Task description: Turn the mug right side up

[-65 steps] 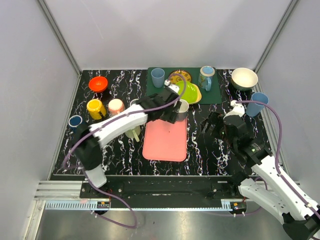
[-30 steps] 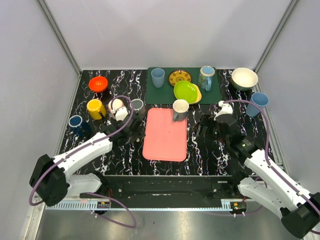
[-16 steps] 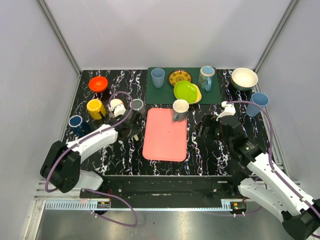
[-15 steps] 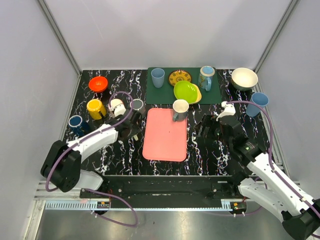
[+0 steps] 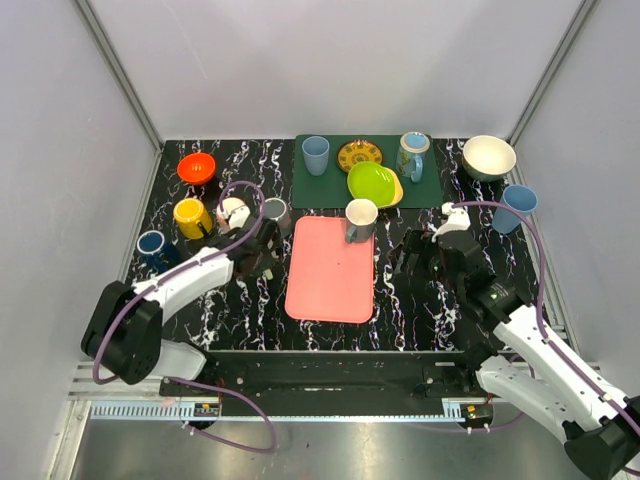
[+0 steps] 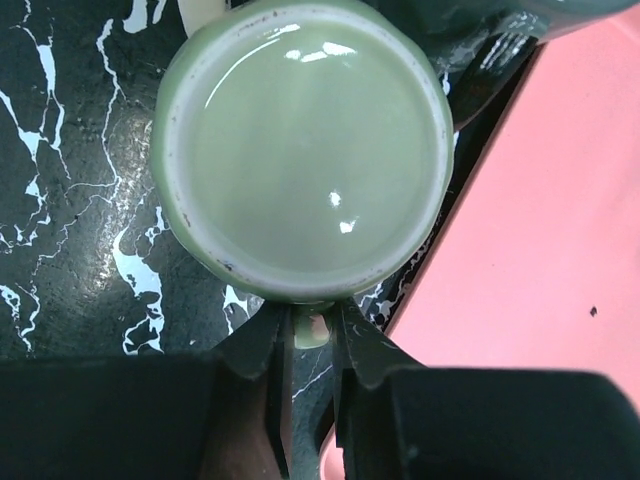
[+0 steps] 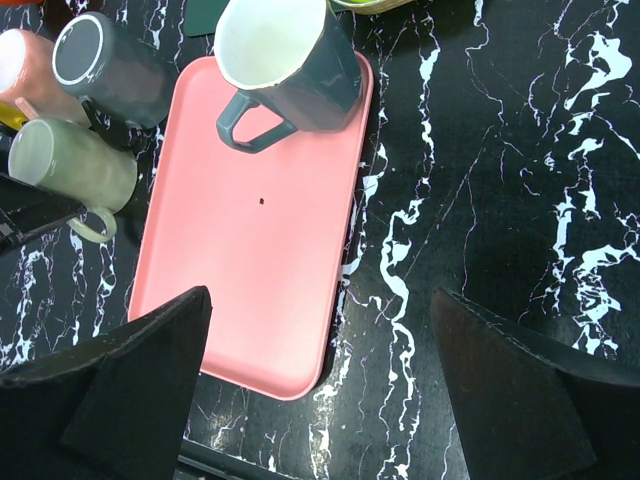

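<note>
The pale green mug [image 6: 305, 150] stands upside down on the black marbled table, its glazed base facing up, just left of the pink tray [image 6: 560, 200]. My left gripper [image 6: 311, 326] is shut on the mug's small handle, one finger on each side. In the right wrist view the same mug [image 7: 70, 165] shows at the left with its handle toward the near side. In the top view the left gripper [image 5: 262, 252] covers the mug. My right gripper [image 5: 415, 262] hangs open above the table right of the tray [image 5: 330, 270], holding nothing.
A dark grey mug [image 5: 361, 217] stands upright on the tray's far right corner. A grey mug [image 5: 276, 212], pink mug [image 5: 233, 210], yellow mug [image 5: 190, 216] and dark blue mug [image 5: 152, 245] crowd the left. A green mat [image 5: 320, 185] with dishes lies behind.
My left gripper has closed from open onto the green mug's handle and shifted slightly toward the far side. The right arm has barely moved.
</note>
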Available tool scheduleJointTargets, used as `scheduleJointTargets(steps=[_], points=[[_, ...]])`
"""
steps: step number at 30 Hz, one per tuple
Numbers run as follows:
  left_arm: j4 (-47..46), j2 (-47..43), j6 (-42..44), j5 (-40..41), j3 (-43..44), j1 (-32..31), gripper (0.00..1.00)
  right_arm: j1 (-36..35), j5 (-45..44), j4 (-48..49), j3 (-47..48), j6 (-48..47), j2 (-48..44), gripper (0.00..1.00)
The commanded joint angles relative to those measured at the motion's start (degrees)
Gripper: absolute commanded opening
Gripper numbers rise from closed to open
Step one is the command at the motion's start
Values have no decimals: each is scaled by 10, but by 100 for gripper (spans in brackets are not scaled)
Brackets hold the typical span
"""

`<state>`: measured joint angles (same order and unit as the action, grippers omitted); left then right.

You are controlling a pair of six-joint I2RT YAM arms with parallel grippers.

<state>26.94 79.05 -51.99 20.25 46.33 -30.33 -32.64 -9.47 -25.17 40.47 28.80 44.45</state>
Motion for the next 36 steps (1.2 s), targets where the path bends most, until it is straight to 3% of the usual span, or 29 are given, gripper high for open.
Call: scheduleJointTargets(steps=[1, 6, 11, 14, 18, 26, 30, 36], points=[[-24, -72, 47, -61, 0, 0, 0, -2, 15, 10, 17, 4, 2, 96], [-26, -214, 86, -129, 0, -31, 0, -2, 94, 31, 24, 10, -1, 96], [-56, -311, 97, -179, 21, -83, 0, -2, 221, 137, -10, 80, -23, 93], [-117, -368, 87, -220, 6, -88, 0, -2, 290, 255, -45, 157, -44, 91], [-292, -443, 39, -243, -48, -88, 0, -1, 385, 402, -47, 253, -11, 89], [-553, -419, -73, -301, -113, -87, 0, -2, 466, 636, -75, 405, 89, 83], [-645, -364, -113, -375, -115, -87, 0, -4, 507, 652, -37, 403, 127, 83], [-659, -335, -119, -405, -112, -88, 0, -7, 531, 615, 0, 370, 152, 80]])
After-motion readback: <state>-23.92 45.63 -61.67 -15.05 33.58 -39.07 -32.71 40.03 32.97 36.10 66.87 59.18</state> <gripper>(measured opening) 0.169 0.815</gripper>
